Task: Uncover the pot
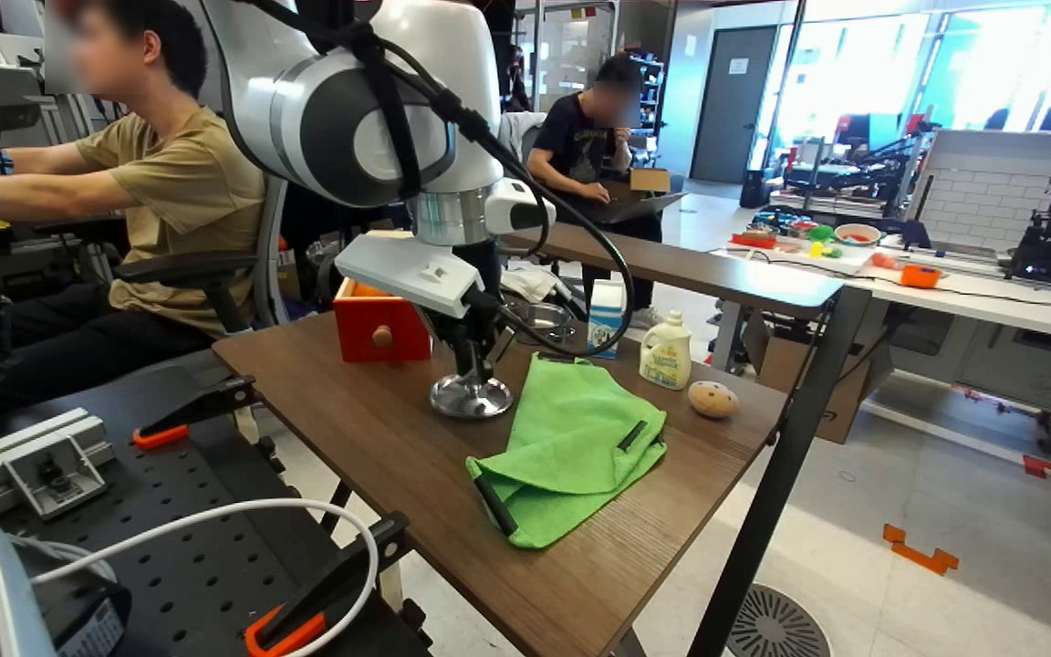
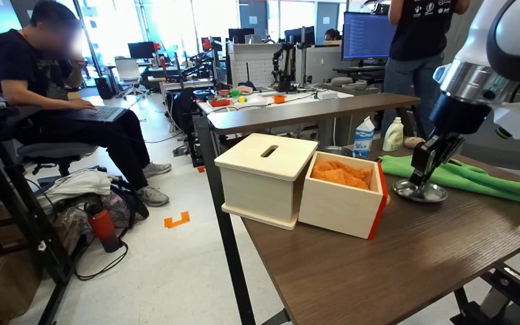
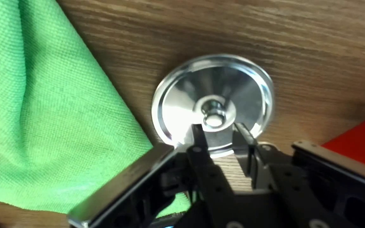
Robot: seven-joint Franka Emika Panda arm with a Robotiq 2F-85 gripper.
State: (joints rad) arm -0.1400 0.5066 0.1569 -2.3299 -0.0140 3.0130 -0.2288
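Observation:
The silvery pot (image 1: 553,321) stands towards the back of the brown table, its top uncovered, partly behind my arm's cable in an exterior view. Elsewhere it shows only in part (image 2: 337,150), behind a wooden drawer. Its round metal lid (image 3: 182,98) appears to lie flat on the table, knob up, beside a green cloth. My gripper (image 3: 216,125) points down over the lid in both exterior views. Its fingertips stand apart, one on either side of the knob (image 3: 214,117), with a visible gap; whether either one touches it I cannot tell.
Close to the lid is a red-fronted drawer (image 1: 384,328) holding orange material (image 2: 341,174), next to a pale wooden box (image 2: 260,185). The green cloth (image 1: 580,447) covers the table's middle. A milk carton (image 1: 606,321), a pale bottle (image 1: 666,354) and a potato-like item (image 1: 713,400) stand beyond.

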